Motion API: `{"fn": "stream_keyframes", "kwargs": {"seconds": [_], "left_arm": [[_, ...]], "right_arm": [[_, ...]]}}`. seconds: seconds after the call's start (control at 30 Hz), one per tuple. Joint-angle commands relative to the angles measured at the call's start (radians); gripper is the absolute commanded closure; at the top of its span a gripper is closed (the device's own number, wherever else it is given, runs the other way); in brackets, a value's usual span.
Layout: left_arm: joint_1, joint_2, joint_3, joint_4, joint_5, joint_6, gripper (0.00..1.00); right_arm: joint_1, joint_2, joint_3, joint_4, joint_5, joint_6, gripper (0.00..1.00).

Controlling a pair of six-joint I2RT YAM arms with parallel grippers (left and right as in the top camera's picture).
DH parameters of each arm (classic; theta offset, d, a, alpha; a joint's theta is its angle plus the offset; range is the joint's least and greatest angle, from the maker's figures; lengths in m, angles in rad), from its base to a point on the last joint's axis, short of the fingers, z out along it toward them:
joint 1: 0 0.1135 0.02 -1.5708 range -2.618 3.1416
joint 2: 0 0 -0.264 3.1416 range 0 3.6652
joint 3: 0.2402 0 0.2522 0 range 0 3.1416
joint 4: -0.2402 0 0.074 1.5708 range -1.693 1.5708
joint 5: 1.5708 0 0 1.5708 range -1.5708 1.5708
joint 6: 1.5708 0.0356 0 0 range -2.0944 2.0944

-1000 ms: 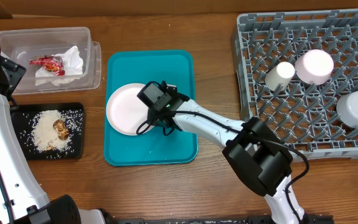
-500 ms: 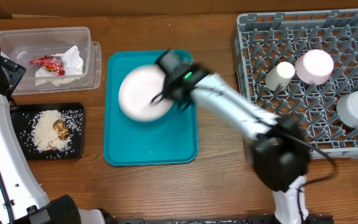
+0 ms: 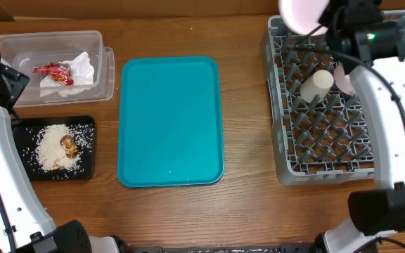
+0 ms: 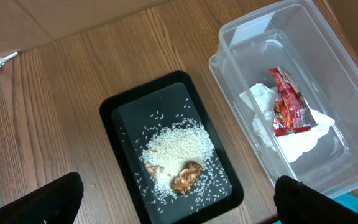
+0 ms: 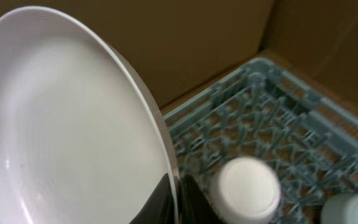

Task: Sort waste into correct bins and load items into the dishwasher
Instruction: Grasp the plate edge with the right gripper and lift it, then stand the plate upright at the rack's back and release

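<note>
Wooden tabletop (image 3: 245, 105) carries a grey dish rack (image 3: 287, 151) on its right side. Above the rack's far left corner, the right claw (image 5: 178, 198) is clenched on the rim of a white plate (image 5: 67, 124), held tilted over a cup (image 5: 244, 190). The left claw (image 4: 176, 186) hangs released above the black tray (image 4: 120, 112) of rice (image 4: 176, 143), beside the clear tub (image 4: 229, 62) holding a napkin (image 4: 260, 99) and wrapper (image 4: 291, 109).
</note>
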Motion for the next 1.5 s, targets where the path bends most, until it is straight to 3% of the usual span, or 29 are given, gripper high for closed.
{"fn": "stream_keyframes", "kwargs": {"seconds": [0.0, 0.23, 0.67, 1.0, 1.47], "left_arm": [[-0.001, 0.004, -0.001, 0.001, 0.002, -0.014, 0.00], [-0.001, 0.004, -0.001, 0.001, 0.002, -0.014, 0.00], [-0.001, 0.004, -0.001, 0.001, 0.002, -0.014, 0.00], [-0.001, 0.004, -0.001, 0.001, 0.002, -0.014, 0.00], [-0.001, 0.004, -0.001, 0.001, 0.002, -0.014, 0.00]], "right_arm": [[-0.076, 0.036, -0.046, 0.066, 0.058, -0.122, 0.94], [-0.153, 0.099, -0.066, 0.196, 0.088, -0.291, 0.96], [-0.165, 0.231, -0.067, 0.205, 0.195, -0.392, 0.96], [-0.173, 0.280, -0.067, 0.213, 0.256, -0.407, 0.96], [-0.166, 0.284, -0.067, 0.186, 0.151, -0.407, 0.96]]}}
